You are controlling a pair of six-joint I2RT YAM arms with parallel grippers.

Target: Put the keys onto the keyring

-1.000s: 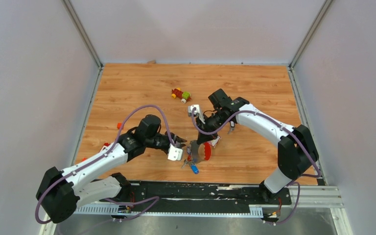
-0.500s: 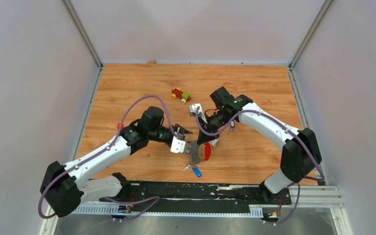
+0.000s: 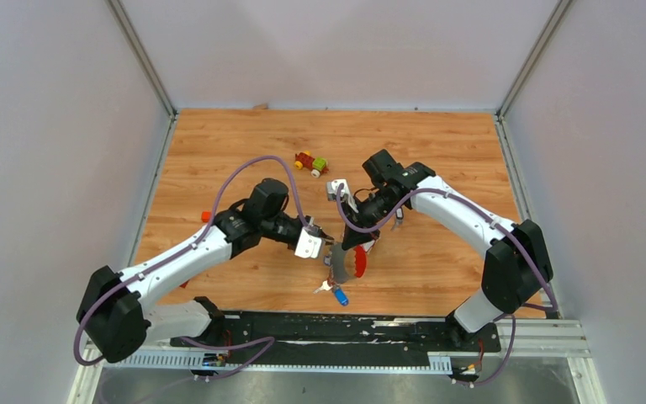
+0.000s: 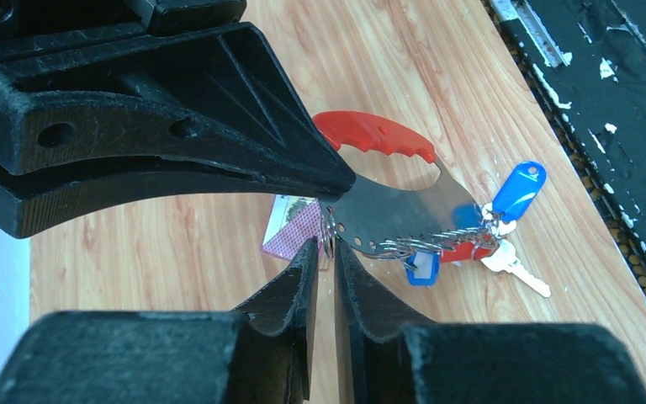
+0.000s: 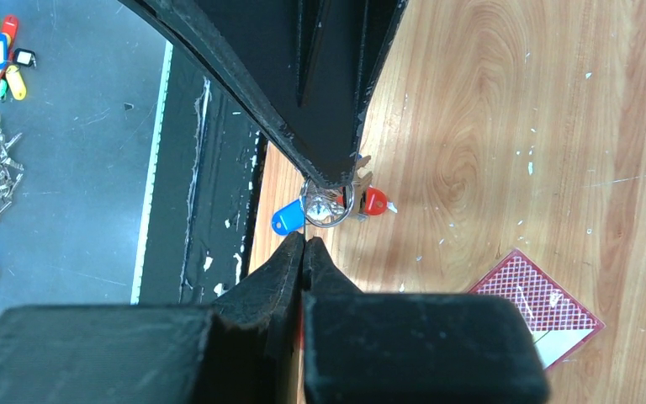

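Observation:
The keyring (image 3: 346, 263) is held off the table between both grippers, a grey metal plate with a red grip. My left gripper (image 4: 326, 246) is shut on its thin metal ring (image 5: 328, 206). My right gripper (image 5: 304, 240) is shut, its tips on the end of the grey plate next to the ring. The keys (image 3: 335, 292) hang from the plate's far end and touch the table: a blue-headed key (image 4: 517, 189), a red one (image 4: 463, 251), a small blue tag (image 4: 420, 269) and a silver key (image 4: 517, 269).
A pink foil packet (image 4: 294, 227) lies on the wood just under the grippers, also in the right wrist view (image 5: 538, 307). The toy car (image 3: 310, 162) stands further back. The black base rail (image 3: 362, 330) runs along the near edge.
My left gripper has moved right and away from the near edge, up to the right gripper, and closed on the ring. The plate has risen and tilted. The right arm has barely moved.

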